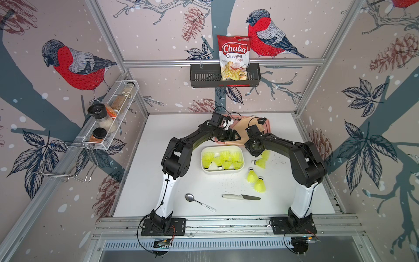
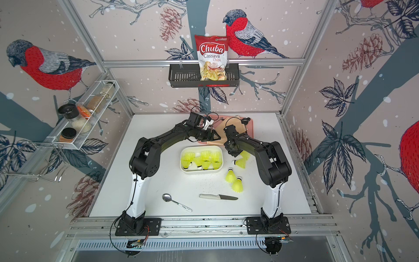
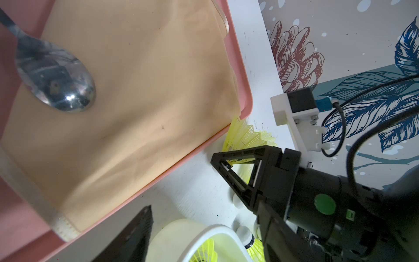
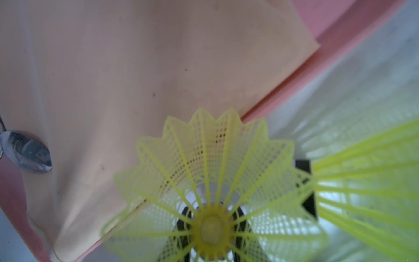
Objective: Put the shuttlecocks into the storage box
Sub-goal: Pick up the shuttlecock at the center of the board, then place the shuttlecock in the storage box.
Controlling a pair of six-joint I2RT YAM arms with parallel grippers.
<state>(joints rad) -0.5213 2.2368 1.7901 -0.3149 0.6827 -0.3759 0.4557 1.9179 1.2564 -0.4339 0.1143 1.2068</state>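
While right tool [image 3: 224, 162] is clamped on shuttlecock [image 4: 204, 170] nr tray [image 4: 340, 56] corner, lift it.
Best: straight up, over box [image 1: 223, 171] on table, drop low; left tool [image 1: 234, 136] apart, keep clear.

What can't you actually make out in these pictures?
Fingertips of the right gripper: both top views, hidden under its own wrist.
White tip of the gripped shuttlecock: right wrist view, hidden behind its own skirt.
Left gripper: left wrist view shows only the ends of both fingers.
Handle of the tray spoon: cut off by the left wrist view's edge.
Count of shuttlecocks in the storage box: both top views, they overlap.
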